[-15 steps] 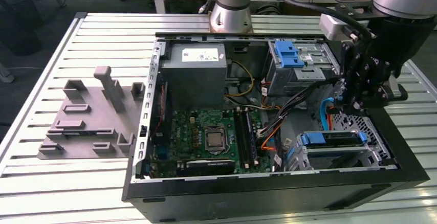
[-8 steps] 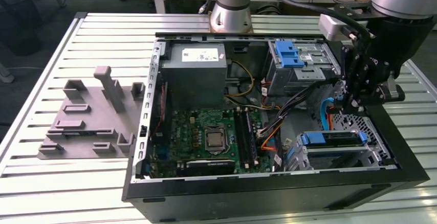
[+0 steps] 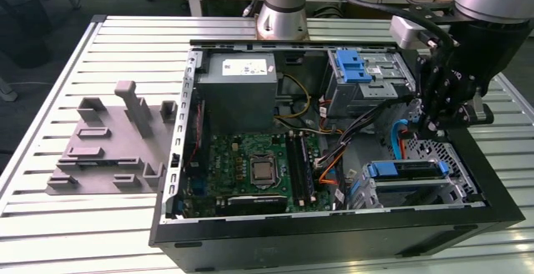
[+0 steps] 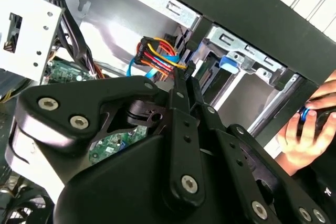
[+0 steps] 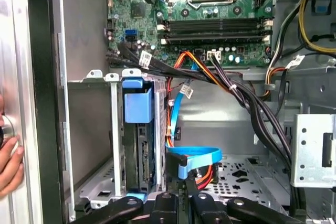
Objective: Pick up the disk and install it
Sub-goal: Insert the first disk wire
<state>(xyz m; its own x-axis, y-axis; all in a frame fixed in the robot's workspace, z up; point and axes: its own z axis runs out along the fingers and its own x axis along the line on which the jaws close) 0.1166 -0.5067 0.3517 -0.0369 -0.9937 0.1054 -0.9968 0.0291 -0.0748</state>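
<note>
Fingers (image 5: pixel 181 203) pinched on the blue cable, the gripper (image 3: pixel 434 121) hangs over the case's right side; disk (image 3: pixel 406 169) looks seated in its cage (image 3: pixel 454 189).

Layout: I see an open computer case (image 3: pixel 334 224) lying on the slatted table (image 3: pixel 50 236), robot arm base (image 3: pixel 284 11) behind it.

Inside the case, the power supply box (image 3: pixel 242 83) occupies the far corner toward the exterior view's left, with the motherboard (image 3: pixel 250 174) in front of it. The upper drive cage (image 3: pixel 371 77) sits at the far right, and the lower drive bay (image 3: pixel 409 177) at the near right holds the disk (image 3: pixel 407 169). I place the gripper (image 3: pixel 434 124) between the two cages, above the cable bundle (image 3: pixel 334 155). A fixture plate (image 3: pixel 112 142) lies on the table to the left of the case. A hand (image 4: pixel 310 129) holds a dark object beyond the case's outer wall.
</note>
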